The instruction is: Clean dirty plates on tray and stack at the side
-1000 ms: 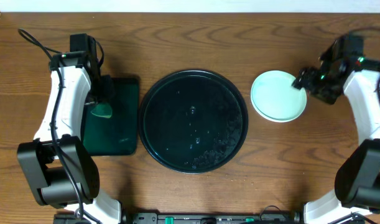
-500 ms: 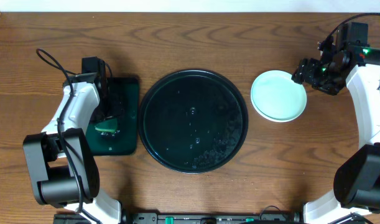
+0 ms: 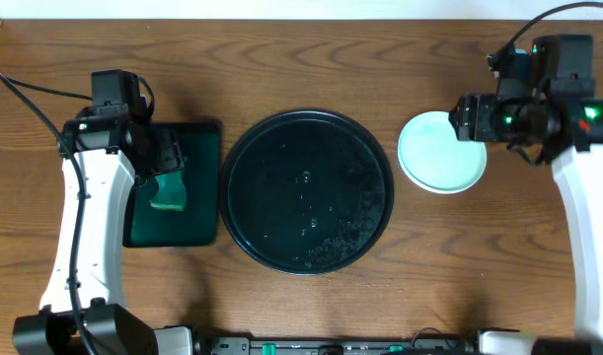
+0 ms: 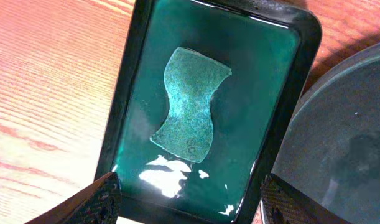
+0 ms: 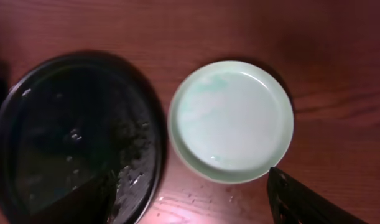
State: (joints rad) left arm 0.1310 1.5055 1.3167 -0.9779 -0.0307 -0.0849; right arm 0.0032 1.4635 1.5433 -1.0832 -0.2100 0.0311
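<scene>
The left arm stretches along the counter's (image 3: 301, 59) left side. The left gripper (image 4: 190, 190) hangs over the small green tray (image 4: 124, 93), jaws spread wide and empty above the green sponge (image 4: 190, 106) lying in it. The round black tray (image 3: 306, 190), flecked with droplets, sits mid-counter. Just right of it a pale turquoise plate (image 3: 439, 153) rests on the wood. The right gripper (image 3: 467, 116) hangs over the plate's rim, jaws wide apart, holding nothing.

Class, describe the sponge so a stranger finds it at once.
Find the big round black tray mid-table. At its left in the overhead view sits a dark-green rectangular tray. The sponge lies inside: teal, waisted like an hourglass, the only thing there.
</scene>
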